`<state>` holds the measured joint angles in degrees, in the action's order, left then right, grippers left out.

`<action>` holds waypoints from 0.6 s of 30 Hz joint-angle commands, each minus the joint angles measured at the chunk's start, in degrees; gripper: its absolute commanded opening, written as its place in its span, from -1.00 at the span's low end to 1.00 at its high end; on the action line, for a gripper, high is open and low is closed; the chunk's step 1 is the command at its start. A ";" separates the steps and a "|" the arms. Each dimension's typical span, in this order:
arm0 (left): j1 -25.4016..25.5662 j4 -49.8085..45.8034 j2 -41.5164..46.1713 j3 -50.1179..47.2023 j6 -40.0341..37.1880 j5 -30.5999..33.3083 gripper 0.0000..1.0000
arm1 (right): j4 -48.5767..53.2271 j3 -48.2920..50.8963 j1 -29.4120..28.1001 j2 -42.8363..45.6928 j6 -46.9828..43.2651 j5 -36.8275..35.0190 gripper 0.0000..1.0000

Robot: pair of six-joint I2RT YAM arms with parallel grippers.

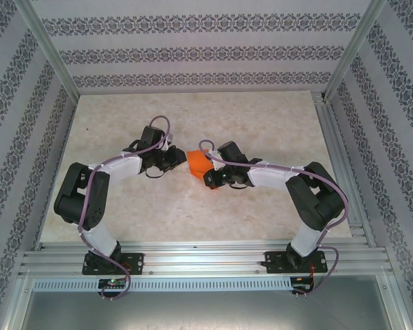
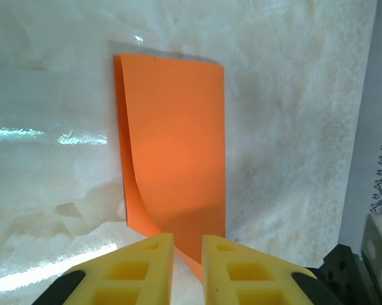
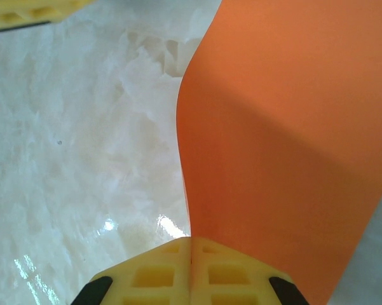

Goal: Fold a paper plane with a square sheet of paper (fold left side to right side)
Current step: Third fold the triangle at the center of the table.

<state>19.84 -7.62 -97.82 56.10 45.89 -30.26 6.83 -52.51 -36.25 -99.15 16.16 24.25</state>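
Marble-look table (image 1: 192, 220), patterned walls (image 1: 192, 48) around; right hand (image 3: 191, 244) pinches the orange sheet (image 3: 286, 127).

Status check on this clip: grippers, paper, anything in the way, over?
Left gripper slightly open, near the square sheet of paper, nothing between its jaws. Right gripper shut on its edge. Sheet folded over, loosely bowed. No obstruction seen.

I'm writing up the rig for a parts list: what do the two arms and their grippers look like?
The left arm and right arm have black joints and white link shells, with a lilac cable along each. The fingers are yellow blocks with rectangular cut-outs on black mounts.
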 commanded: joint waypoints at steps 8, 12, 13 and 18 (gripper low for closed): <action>0.39 -9.10 -9.78 16.86 -7.22 -3.79 -0.63 | -1.00 0.79 -1.06 1.24 0.25 2.51 -1.00; 1.42 -10.22 -16.17 22.05 -8.28 -5.80 -0.67 | -1.22 0.84 -1.24 1.07 0.54 2.56 -1.00; 1.77 -10.96 -17.75 23.40 -8.96 -5.96 -0.67 | -1.23 0.84 -1.31 1.07 0.54 2.50 -1.00; 3.00 -13.17 -24.27 29.12 -11.00 -6.88 -0.69 | -0.74 0.37 -1.35 0.76 0.12 2.73 -1.00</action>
<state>21.89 -17.23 -119.90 82.24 38.06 -35.20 6.90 -52.34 -37.04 -99.15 16.56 25.65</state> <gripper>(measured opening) 0.157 0.042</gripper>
